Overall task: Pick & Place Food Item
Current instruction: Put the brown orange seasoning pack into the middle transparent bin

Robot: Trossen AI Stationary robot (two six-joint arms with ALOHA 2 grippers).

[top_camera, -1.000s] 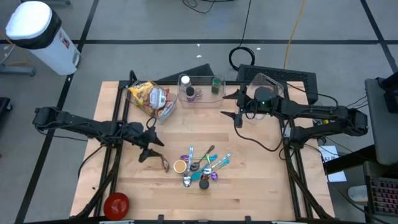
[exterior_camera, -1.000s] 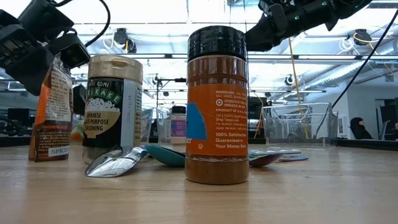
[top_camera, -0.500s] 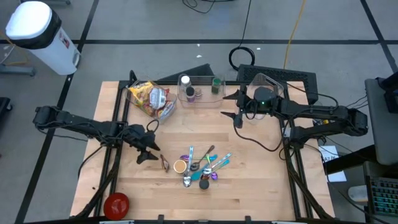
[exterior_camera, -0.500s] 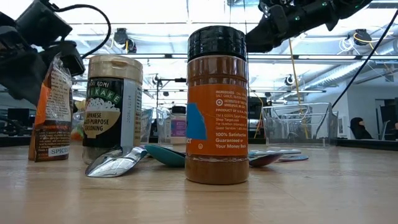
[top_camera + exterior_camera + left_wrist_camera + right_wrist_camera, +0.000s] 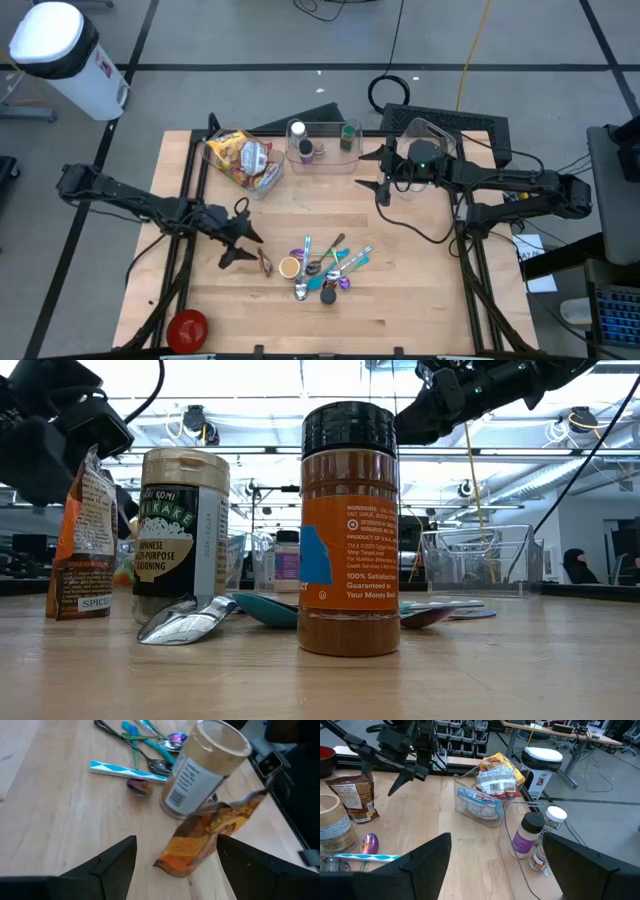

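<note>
Approach step, we judge: our left gripper hangs spread and empty, the spice pouch just ahead between its fingers. Next we must ease forward and clamp it; the right gripper waits, also spread, well apart.

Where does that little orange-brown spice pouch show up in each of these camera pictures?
High view: spice pouch, left of the spoon pile.
Low view: far left, beside the tan-lidded jar.
Left wrist view: centre-right, before that jar.
Right wrist view: far left.
Shared landmark: the tan-lidded jar.
</note>
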